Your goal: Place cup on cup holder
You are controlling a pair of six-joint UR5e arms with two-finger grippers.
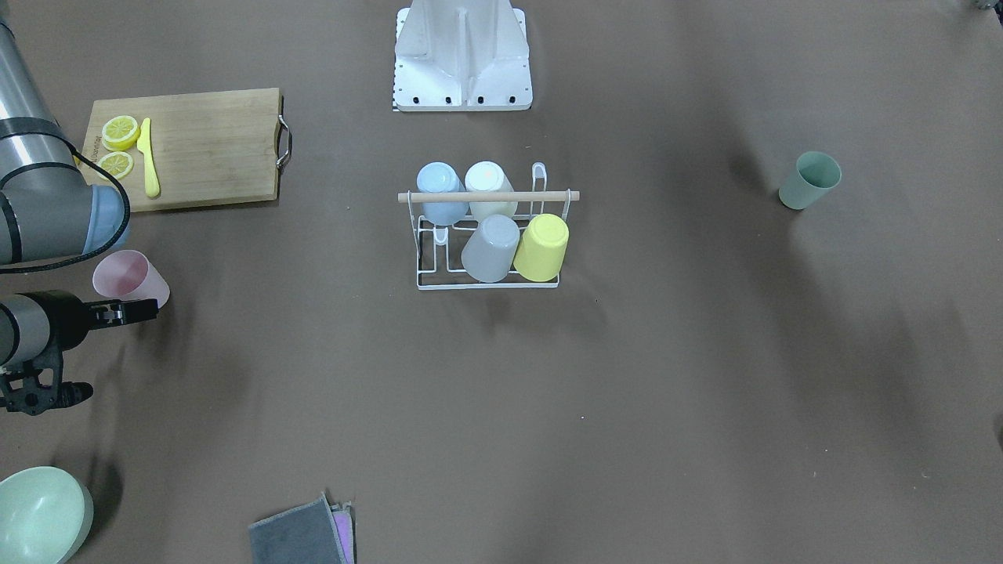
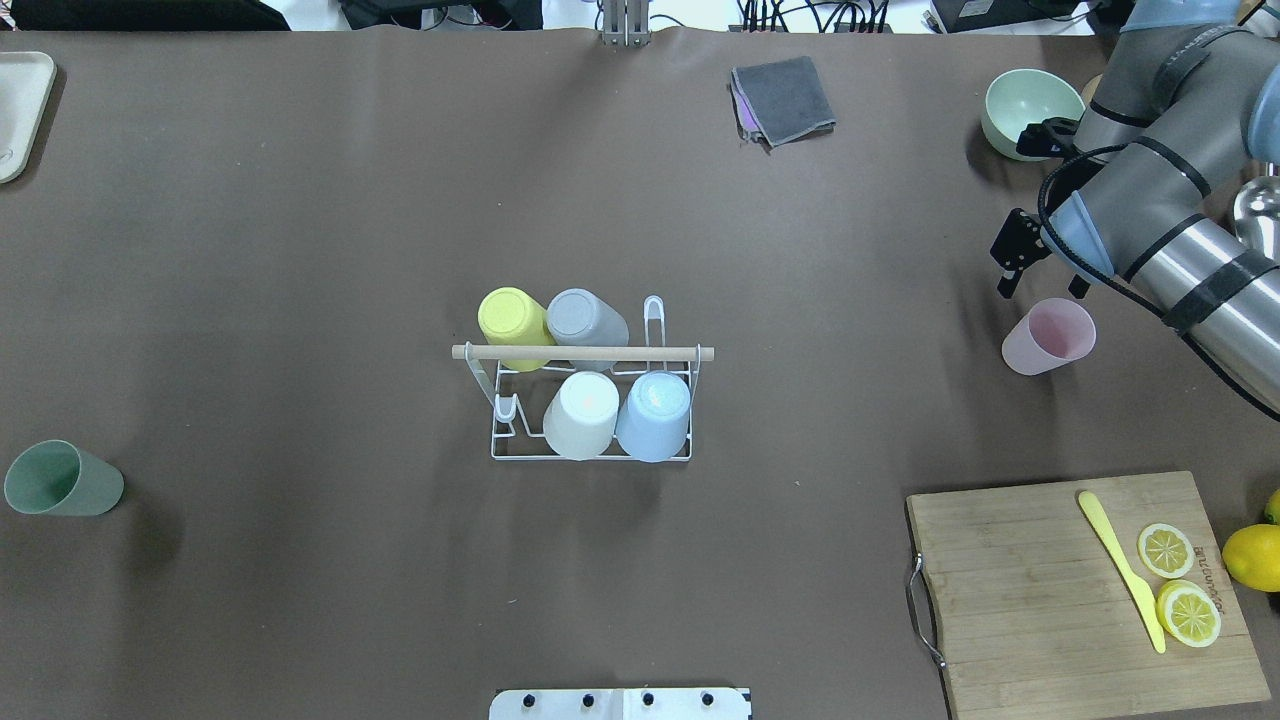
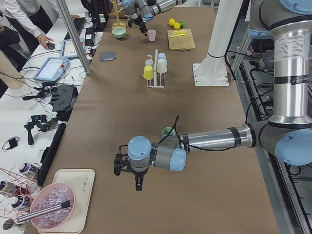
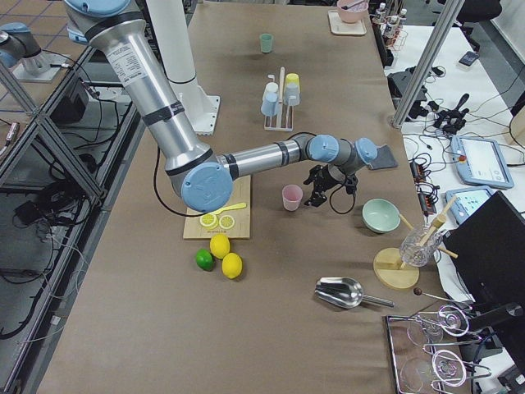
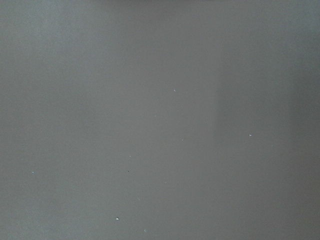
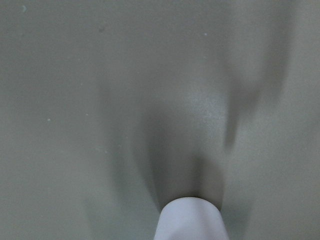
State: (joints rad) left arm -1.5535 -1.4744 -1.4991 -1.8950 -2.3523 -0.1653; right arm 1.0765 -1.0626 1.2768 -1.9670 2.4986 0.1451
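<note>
The white wire cup holder (image 2: 590, 456) with a wooden dowel handle (image 1: 486, 197) stands mid-table. It carries upturned yellow, grey, white and blue cups. A pink cup (image 2: 1048, 337) stands open end up on the robot's right side; it also shows in the front view (image 1: 129, 276). My right gripper (image 2: 1040, 280) hangs open and empty just past the cup's far side. A green cup (image 2: 60, 480) stands at the robot's far left. My left gripper (image 3: 137, 184) shows only in the exterior left view, low over bare table beyond the green cup; I cannot tell whether it is open or shut.
A wooden cutting board (image 2: 1040, 590) with lemon slices and a yellow knife lies near the robot's right. A green bowl (image 2: 1025, 105) and a grey cloth (image 2: 785, 98) sit at the far edge. A beige tray (image 2: 20, 110) is at the far left corner.
</note>
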